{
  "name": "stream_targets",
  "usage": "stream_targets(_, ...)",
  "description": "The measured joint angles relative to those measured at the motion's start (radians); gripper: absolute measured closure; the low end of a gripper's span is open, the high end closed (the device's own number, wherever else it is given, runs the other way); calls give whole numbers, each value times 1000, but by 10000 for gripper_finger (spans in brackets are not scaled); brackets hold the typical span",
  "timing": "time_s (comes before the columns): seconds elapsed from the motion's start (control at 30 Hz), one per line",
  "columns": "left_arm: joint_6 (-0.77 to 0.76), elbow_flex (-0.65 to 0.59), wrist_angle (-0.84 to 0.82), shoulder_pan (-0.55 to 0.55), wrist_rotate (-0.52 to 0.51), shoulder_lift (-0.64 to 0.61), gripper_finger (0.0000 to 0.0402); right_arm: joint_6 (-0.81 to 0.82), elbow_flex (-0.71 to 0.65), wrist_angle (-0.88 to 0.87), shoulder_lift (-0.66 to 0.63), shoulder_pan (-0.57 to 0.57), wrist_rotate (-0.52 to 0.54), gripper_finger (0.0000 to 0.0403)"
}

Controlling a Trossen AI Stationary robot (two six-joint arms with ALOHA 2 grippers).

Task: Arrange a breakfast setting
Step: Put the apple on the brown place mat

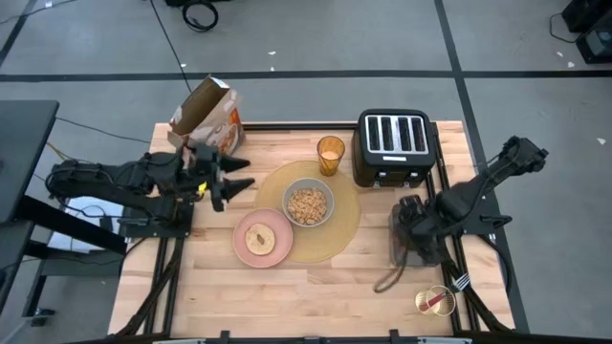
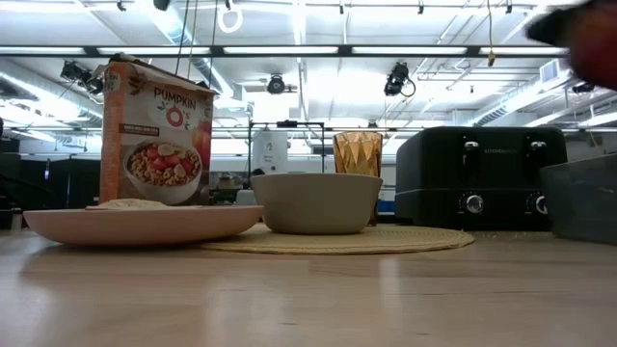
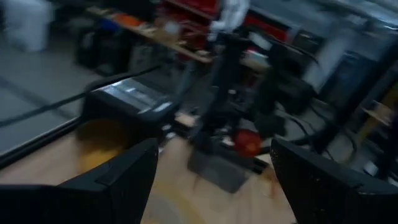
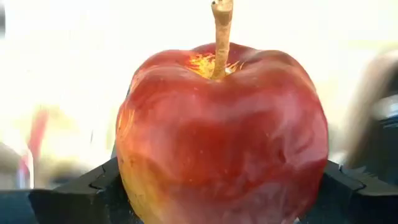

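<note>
A round tan placemat (image 1: 339,229) lies mid-table with a grey bowl (image 1: 308,204) of cereal on it. A pink plate (image 1: 262,238) overlaps the mat's left edge. An amber glass (image 1: 331,153) stands at the mat's far edge. A red-handled fork (image 1: 442,300) lies at the near right corner. My right gripper (image 1: 409,229) is shut on a red-yellow apple (image 4: 221,137) over a grey bin (image 2: 578,198); the apple is hidden in the high view. My left gripper (image 1: 234,182) is open and empty, left of the placemat, beside a cereal box (image 1: 206,115). My right gripper pinches the apple between its two fingers (image 4: 74,193), which sit on its lower sides (image 4: 134,180). The apple is on its side, stem pointing sideways. In the low view it shows as a red blur (image 2: 590,39) high above the table, lifted clear.
A black four-slot toaster (image 1: 395,145) stands at the far right, behind the bin. A dark cord (image 1: 390,279) hangs from my right arm near the bin. Bare wood (image 1: 325,296) spans the near side of the table.
</note>
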Motion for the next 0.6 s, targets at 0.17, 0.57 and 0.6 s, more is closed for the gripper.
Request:
stream_targets(0.17,71,0,139,-45,28,124,84,77,134,159,47,-119,81,78)
stream_targets(0.57,155,0,515,-65,60,374,107,42,196,789,117,-356,61,78)
stream_targets(0.6,162,0,551,-63,48,392,108,24,196,809,117,-370,61,78)
